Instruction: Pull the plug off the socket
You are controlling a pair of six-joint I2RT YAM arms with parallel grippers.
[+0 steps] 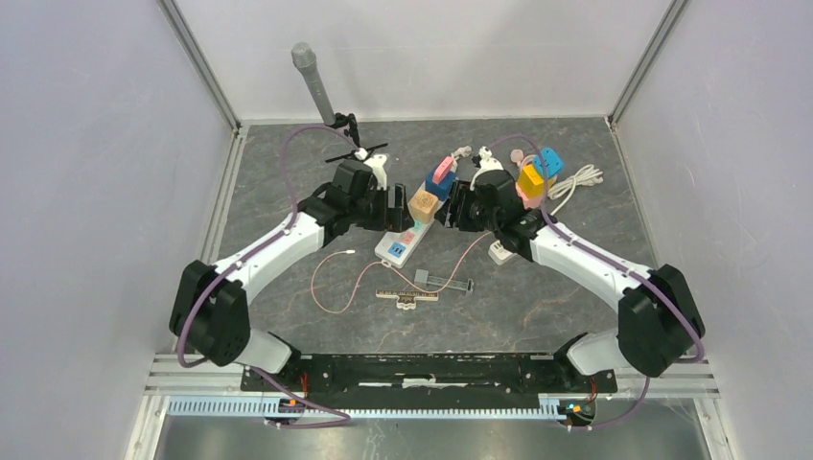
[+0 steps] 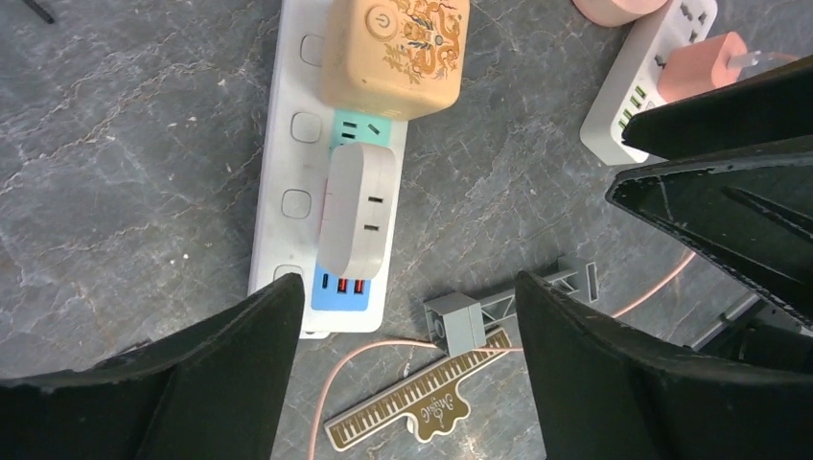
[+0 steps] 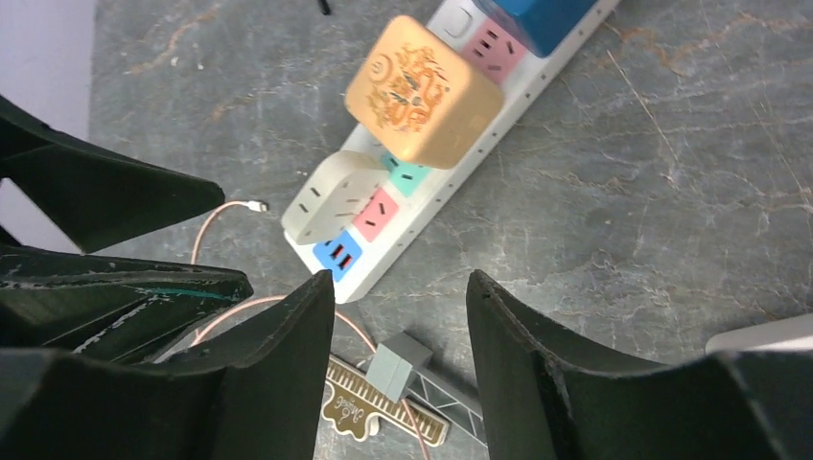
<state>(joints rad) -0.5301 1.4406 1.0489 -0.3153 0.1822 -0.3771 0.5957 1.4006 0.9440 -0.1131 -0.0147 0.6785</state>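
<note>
Left tool [image 2: 405, 287] and right tool [image 3: 400, 278] gape empty beside one white strip [image 2: 288, 144] (one rounded white plug [image 2: 357, 206], one tan cube [image 2: 393, 53]).

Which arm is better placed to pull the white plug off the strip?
Left, probably. The left gripper, open, faces the white plug squarely, so its fingers could close across the narrow sides. From the right gripper, also open, the power strip runs diagonally.

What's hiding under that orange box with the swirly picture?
The white power strip lies under the orange box. The socket it covers is hidden, and so are its prongs.
</note>
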